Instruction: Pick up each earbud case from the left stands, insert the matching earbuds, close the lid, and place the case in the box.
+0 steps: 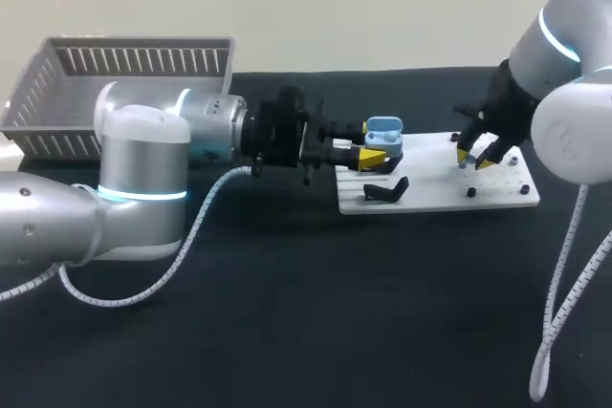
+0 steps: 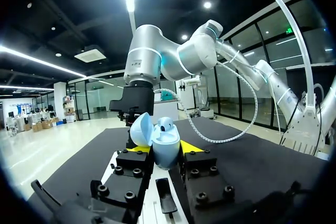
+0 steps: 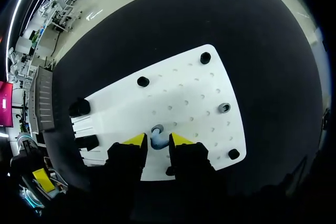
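Note:
My left gripper (image 1: 373, 156) is shut on a light blue earbud case (image 1: 384, 136) and holds it upright just above the left end of the white board (image 1: 497, 188). In the left wrist view the case (image 2: 167, 150) sits between both fingers with its lid (image 2: 142, 129) open, and one earbud (image 2: 166, 126) shows inside. My right gripper (image 3: 157, 140) points down at the board (image 3: 199, 93). A light blue earbud (image 3: 157, 137) lies on the board between its yellow tips, with a thin gap on each side. In the head view that gripper (image 1: 475, 157) hovers over the board's right half.
A grey slatted basket (image 1: 124, 74) stands at the back left. A black stand (image 1: 385, 190) sits on the board's left end below the held case. Black pegs (image 3: 205, 57) and a small grey ring (image 3: 224, 107) dot the board. Dark table surface surrounds the board.

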`<state>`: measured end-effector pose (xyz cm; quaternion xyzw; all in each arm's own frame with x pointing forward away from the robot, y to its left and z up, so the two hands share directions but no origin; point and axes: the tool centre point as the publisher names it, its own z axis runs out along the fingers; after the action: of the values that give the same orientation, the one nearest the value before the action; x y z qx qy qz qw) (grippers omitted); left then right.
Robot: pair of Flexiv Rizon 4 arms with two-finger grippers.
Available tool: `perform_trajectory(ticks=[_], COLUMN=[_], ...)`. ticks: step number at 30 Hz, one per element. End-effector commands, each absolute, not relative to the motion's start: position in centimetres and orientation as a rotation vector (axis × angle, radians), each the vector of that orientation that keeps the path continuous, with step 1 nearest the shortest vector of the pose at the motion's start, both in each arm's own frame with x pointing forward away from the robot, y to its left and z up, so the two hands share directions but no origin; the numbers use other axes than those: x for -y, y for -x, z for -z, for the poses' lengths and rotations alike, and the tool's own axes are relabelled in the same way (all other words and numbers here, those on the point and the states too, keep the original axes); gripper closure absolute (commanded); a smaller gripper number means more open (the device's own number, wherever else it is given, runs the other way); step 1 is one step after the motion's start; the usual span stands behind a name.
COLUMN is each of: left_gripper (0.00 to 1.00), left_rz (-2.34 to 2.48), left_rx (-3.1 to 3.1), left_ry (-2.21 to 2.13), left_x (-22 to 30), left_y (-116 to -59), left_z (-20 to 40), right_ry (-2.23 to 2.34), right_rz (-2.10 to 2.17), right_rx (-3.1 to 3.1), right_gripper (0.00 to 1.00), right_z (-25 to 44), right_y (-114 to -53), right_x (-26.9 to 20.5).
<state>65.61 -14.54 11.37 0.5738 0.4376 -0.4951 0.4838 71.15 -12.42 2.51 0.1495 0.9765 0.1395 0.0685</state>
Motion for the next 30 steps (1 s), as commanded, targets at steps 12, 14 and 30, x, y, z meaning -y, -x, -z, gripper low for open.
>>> perform_trajectory(ticks=[12, 14, 30], left_gripper=[1.0, 1.0, 1.0], left_rz=[1.2, 1.2, 1.2], left_rx=[-1.066, -1.066, -1.066], left_ry=[-1.393, -1.393, -1.393], left_x=[14.6, 14.6, 14.6], left_y=[-65.5, -65.5, -65.5], left_z=[-11.3, -11.3, -11.3], right_ry=[-0.444, -0.442, -0.336], right_rz=[-0.414, -0.413, -0.434], right_rx=[-2.937, -2.929, -2.899], right_gripper=[1.0, 1.0, 1.0], right_z=[-3.3, -3.9, -14.3], right_y=[-70.7, -70.4, -64.6], right_x=[11.8, 11.8, 11.1])
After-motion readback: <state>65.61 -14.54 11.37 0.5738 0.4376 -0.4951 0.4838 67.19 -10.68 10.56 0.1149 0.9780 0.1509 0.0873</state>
